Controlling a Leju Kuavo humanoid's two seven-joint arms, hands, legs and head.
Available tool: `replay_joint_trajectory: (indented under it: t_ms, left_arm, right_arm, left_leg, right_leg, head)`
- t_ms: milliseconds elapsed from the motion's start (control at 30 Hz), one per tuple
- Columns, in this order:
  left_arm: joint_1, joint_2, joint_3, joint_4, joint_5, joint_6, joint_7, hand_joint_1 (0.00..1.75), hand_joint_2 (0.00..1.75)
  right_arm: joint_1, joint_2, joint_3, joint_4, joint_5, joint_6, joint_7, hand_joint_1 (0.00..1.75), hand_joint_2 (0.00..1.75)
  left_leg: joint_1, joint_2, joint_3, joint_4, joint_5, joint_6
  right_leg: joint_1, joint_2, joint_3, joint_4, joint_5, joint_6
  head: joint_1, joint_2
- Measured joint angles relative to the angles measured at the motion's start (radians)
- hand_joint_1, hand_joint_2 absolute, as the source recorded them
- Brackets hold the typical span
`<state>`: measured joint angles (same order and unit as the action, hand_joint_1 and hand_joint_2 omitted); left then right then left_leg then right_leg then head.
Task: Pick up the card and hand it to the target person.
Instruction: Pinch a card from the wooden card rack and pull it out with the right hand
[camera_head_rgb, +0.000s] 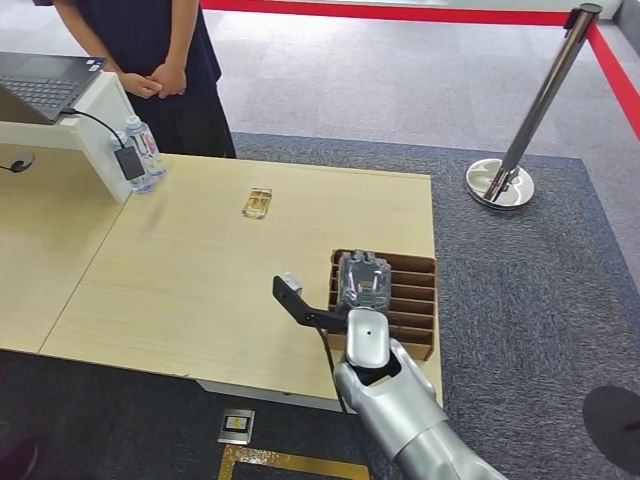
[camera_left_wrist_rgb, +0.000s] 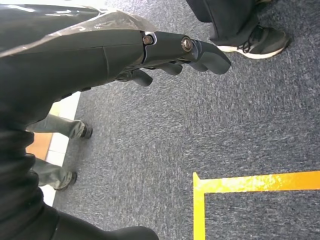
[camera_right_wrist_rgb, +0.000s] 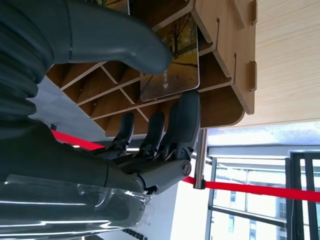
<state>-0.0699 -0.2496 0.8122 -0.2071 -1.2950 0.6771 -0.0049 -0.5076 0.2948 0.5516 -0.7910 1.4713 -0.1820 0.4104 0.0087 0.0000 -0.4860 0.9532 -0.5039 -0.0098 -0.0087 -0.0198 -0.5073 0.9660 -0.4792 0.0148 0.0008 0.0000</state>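
The right hand (camera_head_rgb: 365, 282) is reaching over the slotted wooden card rack (camera_head_rgb: 416, 296) that is sitting at the near right corner of the light wooden table (camera_head_rgb: 196, 270). In the right wrist view the thick thumb (camera_right_wrist_rgb: 124, 35) is lying across one face of the card (camera_right_wrist_rgb: 173, 60), a card printed with an autumn tree scene, while the dark fingers (camera_right_wrist_rgb: 181, 125) are curling up on the other side of the rack's dividers. The card is standing in a slot of the rack; whether the thumb and fingers are actually pinching it cannot be told from these pictures.

The left hand (camera_left_wrist_rgb: 166, 55) is hanging over grey carpet beside a yellow floor line (camera_left_wrist_rgb: 241, 182), its fingers extended and slightly apart, holding nothing.

Across the table a person (camera_head_rgb: 151, 60) in dark clothing is standing with hands clasped at the far edge. Near them a white stand (camera_head_rgb: 98, 125) is carrying a laptop (camera_head_rgb: 41, 85), with two water bottles (camera_head_rgb: 143, 150) just beside it. A small golden-brown object (camera_head_rgb: 256, 203) is lying on the tabletop between the person and the rack, well apart from both. To the right, a chrome stanchion (camera_head_rgb: 521, 140) with red belts (camera_head_rgb: 377, 12) is standing on the carpet beyond the table. A small floor plate (camera_head_rgb: 236, 427) is lying under the table's near edge.
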Motion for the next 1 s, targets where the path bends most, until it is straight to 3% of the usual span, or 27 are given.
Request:
replay_joint_trajectory:
  t_ms: [133,233,1000]
  left_arm:
    - [0.000,-0.001,0.000,0.000,0.002,0.000,0.004,0.00,1.75]
    - [0.000,-0.002,0.000,0.000,0.002,0.000,0.005,0.00,1.75]
    - [0.000,-0.004,0.000,0.000,-0.001,0.000,0.006,0.00,1.75]
  right_arm:
    - [-0.002,0.005,0.000,0.010,0.000,0.000,-0.001,1.34,1.75]
    - [-0.002,0.007,0.000,0.016,0.000,-0.001,-0.002,1.47,1.75]
    - [0.000,0.017,-0.002,0.004,0.001,-0.017,-0.028,1.51,1.75]
  left_leg:
    - [0.000,0.000,0.000,0.000,0.000,0.000]
    - [0.000,0.000,0.000,0.000,0.000,0.000]
    - [0.000,0.000,0.000,0.000,0.002,-0.001]
  right_leg:
    - [0.000,0.000,0.000,0.000,0.000,0.000]
    - [0.000,0.000,0.000,0.000,0.000,0.000]
    - [0.000,0.000,0.000,0.000,0.001,-0.001]
  head:
    - [0.000,0.000]
    - [0.000,0.000]
    - [0.000,0.000]
